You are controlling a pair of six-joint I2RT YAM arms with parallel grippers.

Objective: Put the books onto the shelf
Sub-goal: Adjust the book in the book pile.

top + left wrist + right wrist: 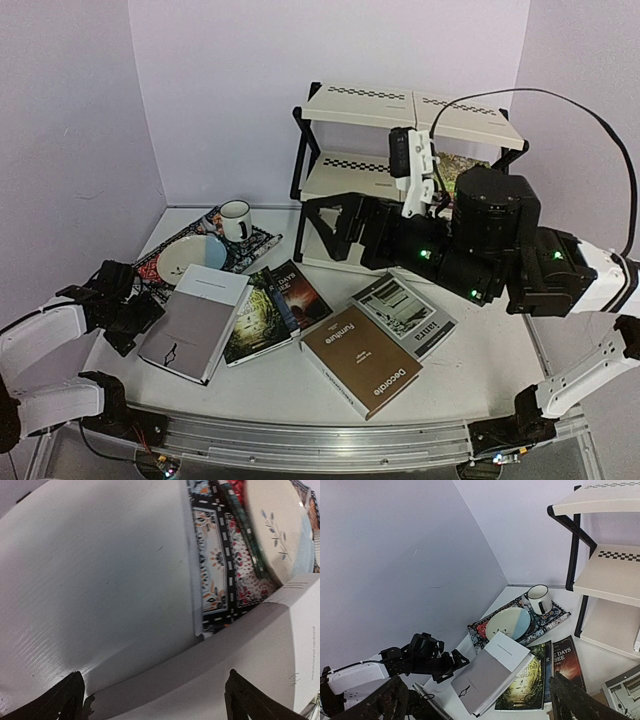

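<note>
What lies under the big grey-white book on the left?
The grey-white book covers one edge of a green forest-cover book and a placemat corner. Anything else beneath is hidden.

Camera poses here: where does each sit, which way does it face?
Top external: above, behind the bases, looking down at table and shelf; left arm, right arm show.
Left wrist: low at table's left, facing white book and plate; left pincer open, tips at bottom.
Right wrist: raised at right, facing left over books; right pincer tips at bottom, left arm beyond.
Shared: white book, plate, all three.
</note>
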